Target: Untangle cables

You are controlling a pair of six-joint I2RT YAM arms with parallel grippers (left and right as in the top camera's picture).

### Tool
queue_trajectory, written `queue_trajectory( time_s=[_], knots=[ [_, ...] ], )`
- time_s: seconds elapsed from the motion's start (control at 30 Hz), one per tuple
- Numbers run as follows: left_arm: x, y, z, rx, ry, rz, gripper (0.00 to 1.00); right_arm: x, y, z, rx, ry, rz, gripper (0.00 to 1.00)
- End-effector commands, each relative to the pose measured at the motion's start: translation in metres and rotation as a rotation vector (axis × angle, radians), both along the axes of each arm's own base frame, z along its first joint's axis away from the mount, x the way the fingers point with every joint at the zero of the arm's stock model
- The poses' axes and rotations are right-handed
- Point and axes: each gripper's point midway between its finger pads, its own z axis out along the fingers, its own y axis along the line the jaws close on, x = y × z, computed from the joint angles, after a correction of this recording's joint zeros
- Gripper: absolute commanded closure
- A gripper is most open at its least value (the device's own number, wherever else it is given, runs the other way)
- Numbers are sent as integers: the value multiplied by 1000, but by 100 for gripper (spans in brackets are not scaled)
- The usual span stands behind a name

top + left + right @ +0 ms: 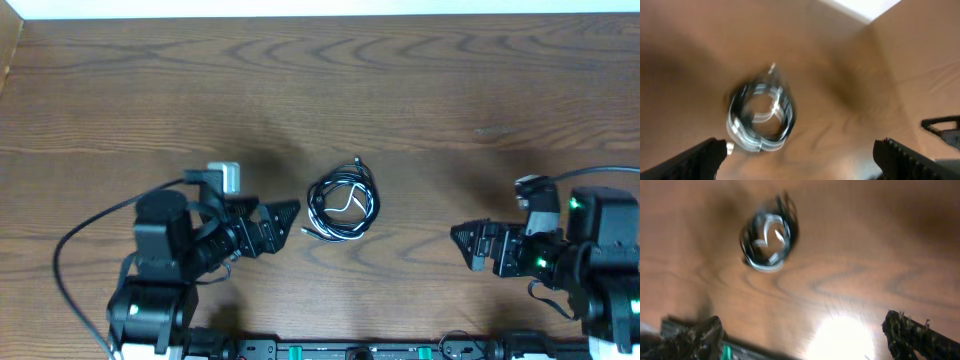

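While both wrist views are smeared with blur, they agree with the overhead view: the cables point(342, 200) lie in one tangled coil near the middle of the wooden table point(420, 90), apart from both arms. The coil is mostly black loops with a thin white strand curling inside it. The left gripper point(290, 222) sits just off the coil at about 8 o'clock, its fingers spread wide and holding nothing. In its own camera the coil point(761, 117) shows between and beyond the two dark fingertips point(700, 157). The right gripper point(462, 247) waits farther off at about 4 o'clock, likewise spread and empty, with a stretch of tabletop separating it from the coil point(770, 240). Behind the left arm a thicker black cord point(75, 233) loops out toward 9 o'clock. Along the table's 6 o'clock edge runs a dark rail point(350, 351) with small green buttons.
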Motion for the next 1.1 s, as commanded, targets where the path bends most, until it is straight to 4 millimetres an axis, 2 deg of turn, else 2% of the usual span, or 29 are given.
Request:
queue_trajectory(
  time_s=[0.0, 0.1, 0.13, 0.23, 0.37, 0.5, 0.67, 0.8, 0.9, 1.0, 1.07],
  knots=[
    [-2, 6, -38, 116, 119, -40, 2, -5, 3, -8, -45, 33, 119, 1],
    [-4, 2, -60, 138, 220, -72, 2, -8, 3, -15, -44, 79, 126, 1],
    [-3, 1, -77, 173, 282, -81, 2, -10, 4, -17, -43, 98, 131, 1],
    [0, -3, -106, 286, 351, -100, 2, -15, 11, -17, -50, 98, 183, 1],
    [13, -11, -127, 425, 325, -101, 2, -26, 29, -19, -59, 103, 298, 1],
    [26, -29, -131, 417, 297, -91, 2, -32, 44, -21, -58, 125, 354, 1],
    [55, -28, -134, 390, 290, 94, 2, -30, 63, -29, -73, 159, 396, 1],
    [64, -31, -135, 324, 318, 167, 2, -7, 54, -40, -180, 177, 187, 1],
    [63, -31, -136, 310, 342, 189, 2, 17, 48, -48, -222, 183, -75, 1],
    [63, -31, -136, 310, 341, 189, 2, 36, 63, -58, -178, 187, -241, 1],
    [62, -30, -137, 333, 331, 164, 2, 49, 85, -71, -125, 183, -288, 1]
  ],
)
